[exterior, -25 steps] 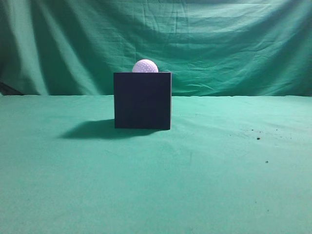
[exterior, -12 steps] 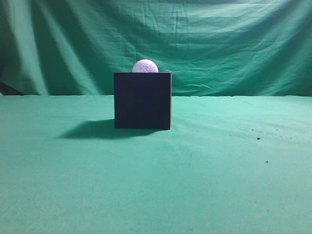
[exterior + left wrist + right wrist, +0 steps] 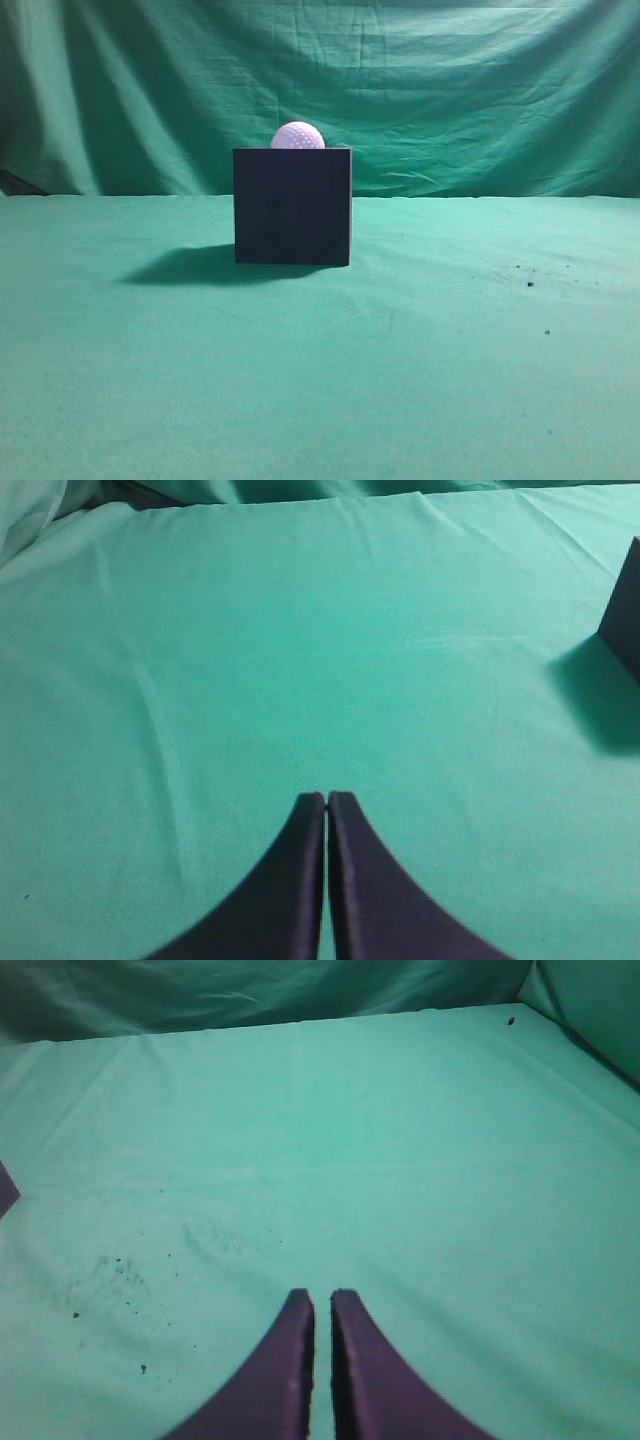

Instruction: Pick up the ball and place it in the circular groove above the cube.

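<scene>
The white dimpled ball [image 3: 298,136] rests on top of the black cube [image 3: 292,206], which stands on the green cloth at the middle of the exterior view. Neither arm shows in the exterior view. My left gripper [image 3: 327,797] is shut and empty over bare cloth; the cube's edge [image 3: 626,610] shows at the right border of the left wrist view. My right gripper [image 3: 322,1296] is shut and empty over bare cloth; a dark corner of the cube [image 3: 5,1190] shows at the left border of the right wrist view.
A green cloth covers the table [image 3: 320,380] and hangs as a backdrop [image 3: 480,90]. Small dark specks lie on the cloth at the right [image 3: 530,284], and they also show in the right wrist view [image 3: 110,1280]. The cube casts a shadow to its left [image 3: 185,266].
</scene>
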You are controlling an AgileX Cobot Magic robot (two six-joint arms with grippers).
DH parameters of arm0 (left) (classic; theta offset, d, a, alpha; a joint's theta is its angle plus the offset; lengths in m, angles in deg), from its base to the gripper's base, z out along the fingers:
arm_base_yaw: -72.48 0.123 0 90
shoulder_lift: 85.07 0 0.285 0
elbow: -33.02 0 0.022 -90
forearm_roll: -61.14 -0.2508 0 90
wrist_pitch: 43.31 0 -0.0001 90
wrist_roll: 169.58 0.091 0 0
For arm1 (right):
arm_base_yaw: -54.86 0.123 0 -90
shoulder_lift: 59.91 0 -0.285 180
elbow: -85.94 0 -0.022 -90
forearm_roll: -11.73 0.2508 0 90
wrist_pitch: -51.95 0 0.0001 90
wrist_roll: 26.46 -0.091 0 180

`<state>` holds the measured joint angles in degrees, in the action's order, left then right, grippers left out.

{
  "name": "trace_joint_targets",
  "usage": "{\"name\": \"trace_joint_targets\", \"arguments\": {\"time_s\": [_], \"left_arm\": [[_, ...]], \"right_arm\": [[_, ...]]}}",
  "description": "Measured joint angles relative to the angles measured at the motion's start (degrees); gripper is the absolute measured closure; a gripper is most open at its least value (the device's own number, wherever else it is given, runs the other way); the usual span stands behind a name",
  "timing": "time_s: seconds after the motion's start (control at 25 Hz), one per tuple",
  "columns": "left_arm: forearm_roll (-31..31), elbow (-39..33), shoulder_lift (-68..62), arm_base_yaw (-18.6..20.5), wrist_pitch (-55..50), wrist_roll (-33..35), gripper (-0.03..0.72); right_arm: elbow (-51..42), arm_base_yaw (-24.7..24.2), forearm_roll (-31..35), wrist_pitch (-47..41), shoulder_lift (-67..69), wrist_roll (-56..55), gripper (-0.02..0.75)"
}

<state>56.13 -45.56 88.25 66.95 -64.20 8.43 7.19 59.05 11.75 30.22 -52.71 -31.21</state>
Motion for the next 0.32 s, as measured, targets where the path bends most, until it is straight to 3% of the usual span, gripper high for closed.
{"name": "trace_joint_targets", "arguments": {"time_s": [0.32], "left_arm": [[0.0,0.0,0.0,0.0,0.0,0.0,0.688]], "right_arm": [[0.0,0.0,0.1,0.0,0.0,0.5,0.738]]}}
